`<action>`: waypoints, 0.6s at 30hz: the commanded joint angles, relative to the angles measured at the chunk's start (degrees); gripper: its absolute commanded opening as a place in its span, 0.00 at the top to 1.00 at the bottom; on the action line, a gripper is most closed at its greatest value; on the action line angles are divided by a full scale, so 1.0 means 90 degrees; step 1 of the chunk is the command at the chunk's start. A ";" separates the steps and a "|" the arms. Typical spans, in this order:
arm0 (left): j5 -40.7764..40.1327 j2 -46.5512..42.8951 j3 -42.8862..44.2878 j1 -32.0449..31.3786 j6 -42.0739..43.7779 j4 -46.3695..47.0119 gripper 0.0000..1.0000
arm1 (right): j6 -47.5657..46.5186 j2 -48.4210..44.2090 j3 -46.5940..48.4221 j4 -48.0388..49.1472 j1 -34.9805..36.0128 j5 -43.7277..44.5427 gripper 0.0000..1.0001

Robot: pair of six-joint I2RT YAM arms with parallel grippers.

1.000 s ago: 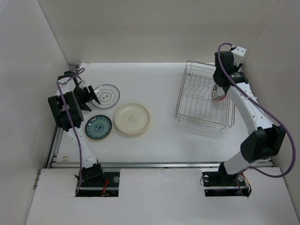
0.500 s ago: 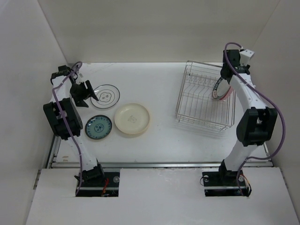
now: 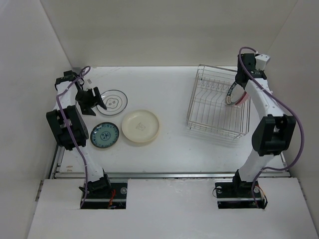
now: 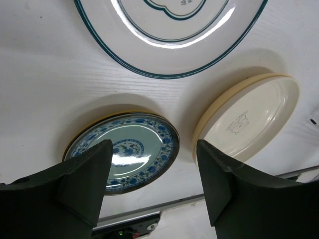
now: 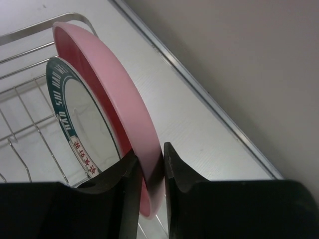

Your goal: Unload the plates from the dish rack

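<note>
The dish rack (image 3: 195, 99) stands at the back right. Two plates stand upright at its right end. One is the pink plate (image 5: 119, 99), and my right gripper (image 5: 152, 169) is shut on its top rim, a finger on each face. Beside it stands a white plate with a dark green lettered rim (image 5: 75, 114). Seen from above, the right gripper (image 3: 240, 85) reaches down onto the pink plate (image 3: 242, 98). At the left, a white dark-rimmed plate (image 3: 112, 102), a teal patterned plate (image 3: 104, 135) and a cream plate (image 3: 141, 126) lie flat. My left gripper (image 3: 92, 99) hovers open above them, holding nothing.
White walls close in the table at the back and on both sides. The rack's right end stands close to the right wall, whose metal floor strip (image 5: 209, 94) runs just beyond the pink plate. The rack wires (image 5: 30, 35) curve up by the plates.
My right arm swung to the rack's right end and its jaws closed on the pink plate's rim. The left gripper shifted slightly by the white dark-rimmed plate and stays open.
</note>
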 commanded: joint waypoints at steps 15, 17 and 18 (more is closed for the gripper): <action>0.0294 -0.0489 -0.0050 -0.0235 0.0275 -0.0325 0.35 | -0.0414 -0.1214 0.0670 -0.0075 0.0126 0.2552 1.00; 0.0294 -0.0558 -0.0050 -0.0294 0.0343 -0.0325 0.34 | -0.0551 -0.1390 0.0670 0.0100 0.0194 0.2768 1.00; 0.0294 -0.0635 -0.0050 -0.0352 0.0343 -0.0383 0.34 | -0.0551 -0.1478 0.0602 0.0159 0.0194 0.2769 1.00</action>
